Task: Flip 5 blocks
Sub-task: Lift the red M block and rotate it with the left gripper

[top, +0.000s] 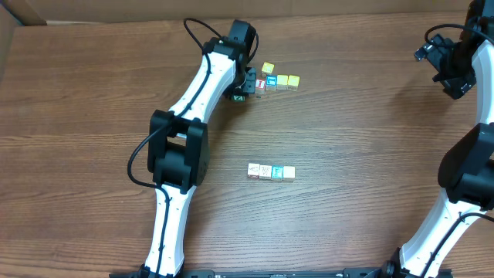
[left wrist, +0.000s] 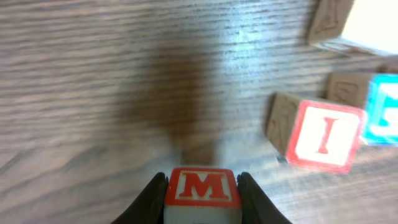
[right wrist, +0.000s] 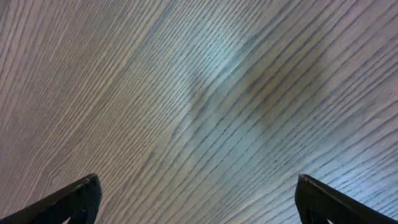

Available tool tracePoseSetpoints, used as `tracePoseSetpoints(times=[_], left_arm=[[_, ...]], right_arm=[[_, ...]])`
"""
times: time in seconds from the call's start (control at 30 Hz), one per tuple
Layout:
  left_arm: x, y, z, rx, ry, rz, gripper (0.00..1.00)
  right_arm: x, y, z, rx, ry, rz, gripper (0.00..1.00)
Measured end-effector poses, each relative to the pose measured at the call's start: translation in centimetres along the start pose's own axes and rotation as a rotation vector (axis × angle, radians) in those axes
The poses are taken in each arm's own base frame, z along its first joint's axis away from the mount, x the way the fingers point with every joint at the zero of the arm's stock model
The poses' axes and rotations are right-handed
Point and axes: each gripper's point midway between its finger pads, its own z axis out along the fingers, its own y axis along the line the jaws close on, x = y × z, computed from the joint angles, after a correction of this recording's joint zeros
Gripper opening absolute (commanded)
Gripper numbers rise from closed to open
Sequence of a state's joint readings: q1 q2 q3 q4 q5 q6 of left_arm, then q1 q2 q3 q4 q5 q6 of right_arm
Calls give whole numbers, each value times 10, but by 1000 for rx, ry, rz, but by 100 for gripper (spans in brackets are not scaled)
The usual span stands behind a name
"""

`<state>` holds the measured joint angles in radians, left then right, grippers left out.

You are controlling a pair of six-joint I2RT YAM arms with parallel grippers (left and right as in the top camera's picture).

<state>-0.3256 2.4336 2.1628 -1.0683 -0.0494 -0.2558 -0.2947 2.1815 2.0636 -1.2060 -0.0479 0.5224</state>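
My left gripper (left wrist: 202, 177) is shut on a block with a red "M" (left wrist: 202, 188), one finger against each side, just above the wood. From overhead, this gripper (top: 241, 94) sits at the left end of the far cluster of blocks (top: 282, 80). A cube with a red "I" (left wrist: 323, 135) lies to the right of the held block, and a blue-lettered block (left wrist: 384, 109) lies beyond it. A yellow-topped block (top: 267, 69) sits just behind that cluster. My right gripper (right wrist: 198, 180) is open over bare wood, and in the overhead view it (top: 429, 52) hangs at the far right.
A second row of several blocks (top: 271, 172) lies mid-table, nearer the front. The left arm (top: 179, 150) stretches diagonally from the front edge to the far cluster. The right arm (top: 463, 177) rises along the right edge.
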Motion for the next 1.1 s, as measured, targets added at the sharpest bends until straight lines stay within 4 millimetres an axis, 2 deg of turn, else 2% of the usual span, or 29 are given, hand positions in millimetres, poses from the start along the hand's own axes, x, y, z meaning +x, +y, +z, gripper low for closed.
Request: tracePoseSetpoints(times=[0.17,0.53,0.73,0.9,1.0,1.1], left_arm=[[6,2,-36,-5,52,-2,18],[35,9,-96,-21,148,-12,18],[61,8,-163,-13,147,-6,16],[71,-8,-211,14,52,22,16],[95,-13,-224,-11,56,39,17],[127,-13,-240,-57,57,36,18]], right_arm=[[0,0,0,0,-1,0,100],[0,0,0,0,0,0,100],[0,0,0,0,-1,0,100],[0,0,0,0,0,0,100],[0,0,0,0,0,0,100],[0,0,0,0,0,0,100]])
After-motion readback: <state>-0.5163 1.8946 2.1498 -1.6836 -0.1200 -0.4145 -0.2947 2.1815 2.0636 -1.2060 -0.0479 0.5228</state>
